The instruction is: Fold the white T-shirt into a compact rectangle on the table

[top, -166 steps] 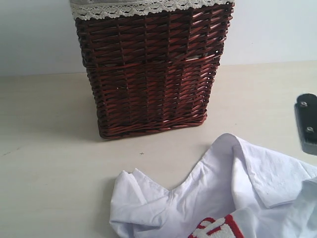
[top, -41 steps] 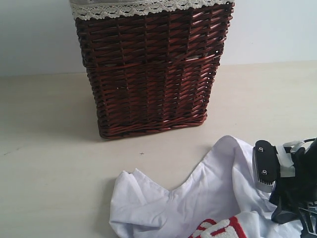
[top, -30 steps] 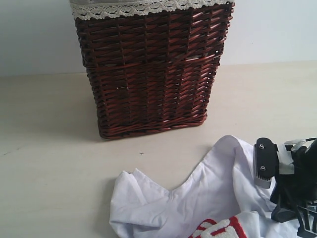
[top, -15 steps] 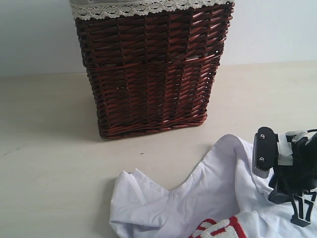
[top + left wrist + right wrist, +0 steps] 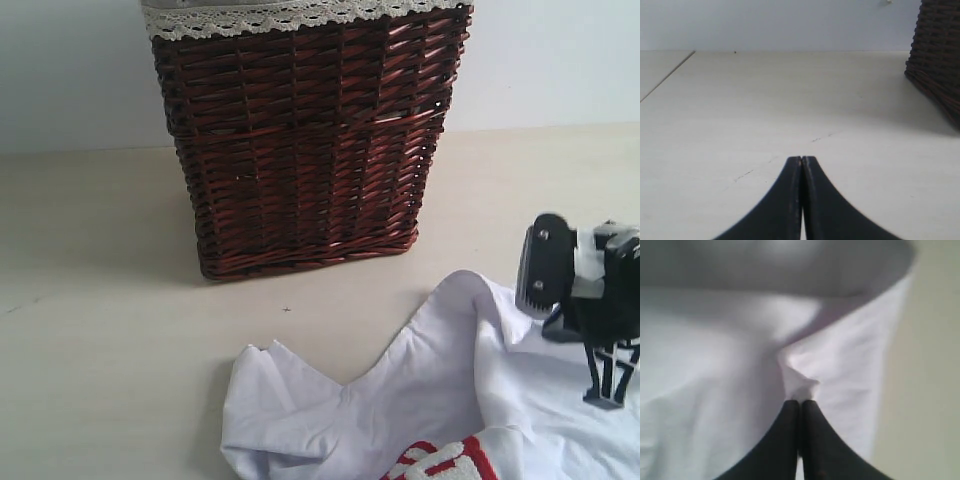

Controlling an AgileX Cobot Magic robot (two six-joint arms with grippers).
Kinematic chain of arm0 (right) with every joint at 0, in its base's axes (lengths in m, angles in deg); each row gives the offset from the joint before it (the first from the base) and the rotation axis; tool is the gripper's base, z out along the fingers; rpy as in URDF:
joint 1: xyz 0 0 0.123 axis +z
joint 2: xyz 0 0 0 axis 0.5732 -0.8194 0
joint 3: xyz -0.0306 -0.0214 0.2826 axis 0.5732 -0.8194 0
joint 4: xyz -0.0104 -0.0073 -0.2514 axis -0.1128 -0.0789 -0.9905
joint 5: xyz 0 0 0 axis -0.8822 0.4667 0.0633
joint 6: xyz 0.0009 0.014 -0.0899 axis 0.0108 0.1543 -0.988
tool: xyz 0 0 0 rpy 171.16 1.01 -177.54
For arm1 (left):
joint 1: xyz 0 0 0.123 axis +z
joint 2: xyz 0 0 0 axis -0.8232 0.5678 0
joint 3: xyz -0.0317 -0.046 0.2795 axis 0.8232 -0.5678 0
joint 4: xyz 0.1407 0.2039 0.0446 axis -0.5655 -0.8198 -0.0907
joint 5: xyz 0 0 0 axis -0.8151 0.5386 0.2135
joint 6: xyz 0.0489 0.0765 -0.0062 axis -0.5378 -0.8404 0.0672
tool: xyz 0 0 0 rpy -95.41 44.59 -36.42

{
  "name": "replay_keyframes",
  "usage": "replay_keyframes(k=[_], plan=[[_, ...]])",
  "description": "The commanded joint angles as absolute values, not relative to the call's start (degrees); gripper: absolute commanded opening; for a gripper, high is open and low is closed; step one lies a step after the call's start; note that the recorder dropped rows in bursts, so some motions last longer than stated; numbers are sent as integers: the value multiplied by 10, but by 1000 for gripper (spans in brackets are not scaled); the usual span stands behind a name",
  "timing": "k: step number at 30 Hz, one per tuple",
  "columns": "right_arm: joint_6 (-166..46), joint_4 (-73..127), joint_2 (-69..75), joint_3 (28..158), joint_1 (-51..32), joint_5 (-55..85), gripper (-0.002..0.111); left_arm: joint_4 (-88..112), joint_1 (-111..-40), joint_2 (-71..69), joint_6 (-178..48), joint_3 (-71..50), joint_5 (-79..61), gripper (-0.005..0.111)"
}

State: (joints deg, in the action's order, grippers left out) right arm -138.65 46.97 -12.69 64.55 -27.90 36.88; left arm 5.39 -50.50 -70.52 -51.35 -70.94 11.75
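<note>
On the pale beige matte table (image 5: 100,330), in front of the dark brown wicker basket (image 5: 305,150), the soft white cotton T-shirt (image 5: 420,390) lies crumpled, and the right gripper (image 5: 801,403) is clenched on a small peak of its fabric close to an edge. The left gripper (image 5: 801,159) is pressed shut on nothing over bare table. The pinch looks thin, so the lift should probably be slow, drawing the edge outward to spread the cloth flat before any fold.
</note>
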Motion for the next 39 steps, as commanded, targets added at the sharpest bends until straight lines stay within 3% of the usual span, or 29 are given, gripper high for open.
replay_keyframes(k=[1,5,13,16,21,24,28,34,36,39], plan=[[-1387,461,-86,646,-281,213,0,52,-505,-709,-514,-711,115,0],[-1392,444,-119,652,-289,78,0,52,-505,-709,-514,-711,115,0],[-1391,447,-250,728,-315,-26,1,52,-505,-709,-514,-711,115,0],[-1391,498,-288,762,-328,-55,11,52,-505,-709,-514,-711,115,0],[-1391,611,-306,785,-335,-91,39,52,-505,-709,-514,-711,115,0],[-1391,650,-290,785,-335,-85,46,52,-505,-709,-514,-711,115,0],[-1391,728,-234,785,-335,26,43,52,-505,-709,-514,-711,115,0],[-1419,708,-177,772,-312,428,10,52,-505,-709,-514,-711,115,0],[-1462,711,-181,752,-281,466,2,52,-505,-709,-514,-711,115,0],[-1481,725,-193,733,-228,450,0,52,-505,-709,-514,-711,115,0]])
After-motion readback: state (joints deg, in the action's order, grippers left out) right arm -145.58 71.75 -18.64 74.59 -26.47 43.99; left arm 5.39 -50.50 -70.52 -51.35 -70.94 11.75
